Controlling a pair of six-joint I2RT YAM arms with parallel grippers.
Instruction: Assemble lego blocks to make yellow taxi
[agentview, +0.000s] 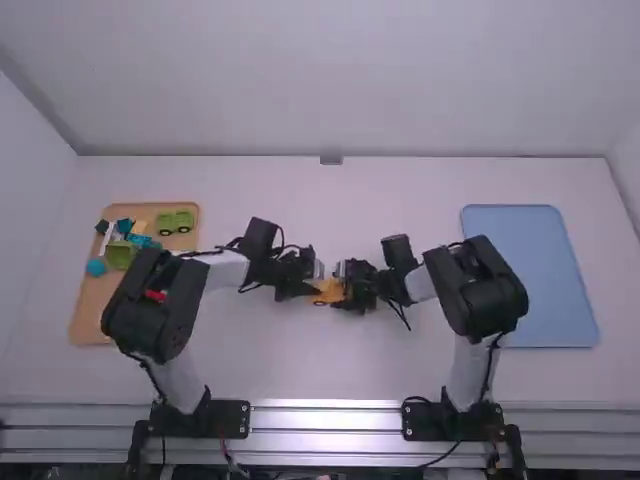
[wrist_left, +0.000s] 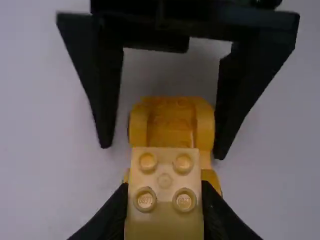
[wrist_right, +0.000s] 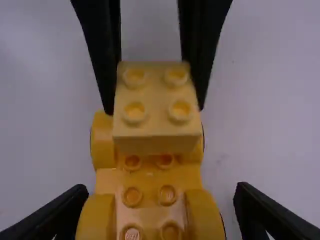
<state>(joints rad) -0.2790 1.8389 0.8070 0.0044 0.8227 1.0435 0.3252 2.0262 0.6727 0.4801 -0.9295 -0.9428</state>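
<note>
High view: I have both arms brought together near the middle of the white desk (agentview: 300, 370), the left end effector (agentview: 312, 282) facing the right end effector (agentview: 345, 288) across a small yellow-orange plastic car base (agentview: 328, 292).

On the left wrist camera I can see the left end effector (wrist_left: 164, 212) closed against the two sides of a pale yellow plastic brick (wrist_left: 164, 180), its four round studs facing up. Past the brick, the car base shows its rounded wheel arches, with the black fingers of the right end effector standing astride it, one on each side and spread wider than the base.

My right wrist camera agrees: the right end effector (wrist_right: 162, 212) is wide open and grips nothing, with the near end of the car base lying between its fingers. On that side there is a visible gap between the base and one finger. The pale brick is over the far part of the base, level or close to it, just behind the rows of studs that show. I cannot tell whether it is pressed onto the base or held slightly above.

Over on my left, a tan tray (agentview: 84, 310) carries a green toy vehicle (agentview: 176, 222), a round-looking blue piece (agentview: 96, 267) and a larger olive-green piece (agentview: 119, 255). On my right lies a flat blue tray (agentview: 530, 280).
</note>
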